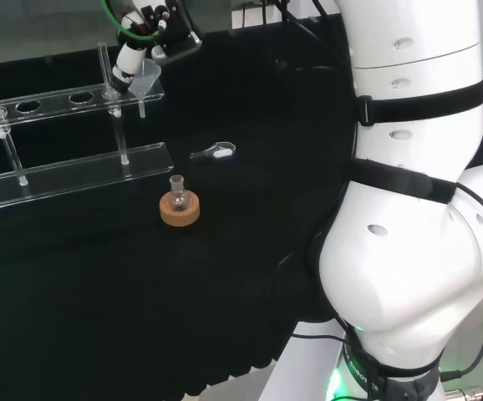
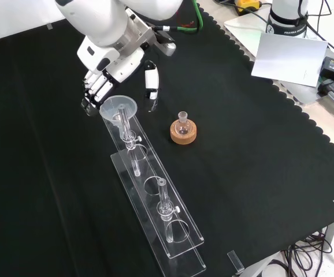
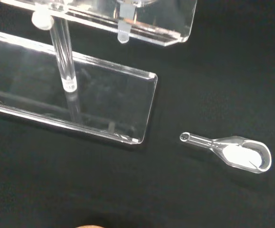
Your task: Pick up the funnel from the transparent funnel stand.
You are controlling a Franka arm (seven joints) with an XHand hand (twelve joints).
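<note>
The funnel sits in the end hole of the clear stand, at the end of the stand nearest the arm in the front view; its wide mouth faces up and its stem hangs down through the top shelf. In the head view the same funnel is at the right end of the stand, toward the far edge of the counter.

The hand is just behind the funnel in the front view, palm side toward it. Its fingers are bent downward beside the far rim of the funnel, and the thumb reaches down apart from them on the other side. Whether any finger touches the rim cannot be told; nothing is gripped, and the hand is spread rather than closed. In the head view the hand hangs right over the funnel.

A small glass flask stands upright on a cork ring out on the counter, beside the stand and apart from it. A little clear scoop with something white in its bowl lies flat on the black cloth, near the corner of the stand's base plate in the wrist view. In the front view, two clear posts rise along the stand.
</note>
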